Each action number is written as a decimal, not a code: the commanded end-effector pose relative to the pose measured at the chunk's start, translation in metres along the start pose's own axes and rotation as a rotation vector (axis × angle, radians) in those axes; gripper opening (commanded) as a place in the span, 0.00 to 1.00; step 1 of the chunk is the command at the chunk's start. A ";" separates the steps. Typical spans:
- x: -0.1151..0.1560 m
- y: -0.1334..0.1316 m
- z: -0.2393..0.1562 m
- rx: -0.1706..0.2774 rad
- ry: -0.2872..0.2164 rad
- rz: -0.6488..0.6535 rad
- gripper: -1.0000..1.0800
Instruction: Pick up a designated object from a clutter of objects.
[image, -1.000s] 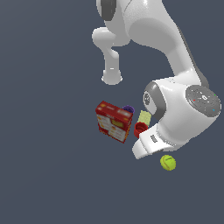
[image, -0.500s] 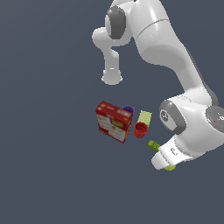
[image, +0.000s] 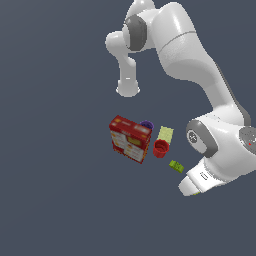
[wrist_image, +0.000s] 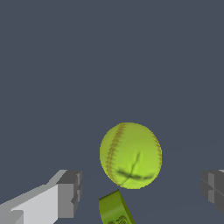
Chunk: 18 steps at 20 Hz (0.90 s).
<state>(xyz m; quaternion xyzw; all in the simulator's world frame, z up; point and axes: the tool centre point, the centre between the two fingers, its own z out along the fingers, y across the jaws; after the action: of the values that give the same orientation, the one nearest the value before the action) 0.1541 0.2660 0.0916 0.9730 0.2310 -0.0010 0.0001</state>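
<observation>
The designated object, a yellow-green ball (wrist_image: 130, 155) with thin reddish seams, fills the middle of the wrist view and rests on the dark floor. My gripper (wrist_image: 141, 191) is open and hangs above it, one grey finger (wrist_image: 70, 194) on each side of the ball, neither touching. In the exterior view the white hand (image: 199, 182) covers the ball. The clutter of objects lies toward the exterior view's left: the red cracker box (image: 130, 139), purple cup (image: 146, 124), red cup (image: 160, 148), pale yellow-green box (image: 165, 134) and small green block (image: 176, 166).
The green block (wrist_image: 114, 209) lies close beside the ball in the wrist view. The arm's white base (image: 128, 89) stands behind the clutter. Dark floor surrounds everything.
The hand has swung toward the exterior view's right, away from the red cup, and now sits over the ball, which showed beside the hand a second ago.
</observation>
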 end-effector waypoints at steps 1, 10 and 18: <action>0.000 0.000 0.001 0.000 0.001 0.000 0.96; 0.000 0.000 0.043 0.000 0.002 -0.001 0.96; 0.001 0.000 0.050 0.000 0.002 -0.001 0.96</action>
<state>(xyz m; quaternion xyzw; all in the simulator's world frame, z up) 0.1541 0.2665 0.0404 0.9729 0.2314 -0.0007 0.0001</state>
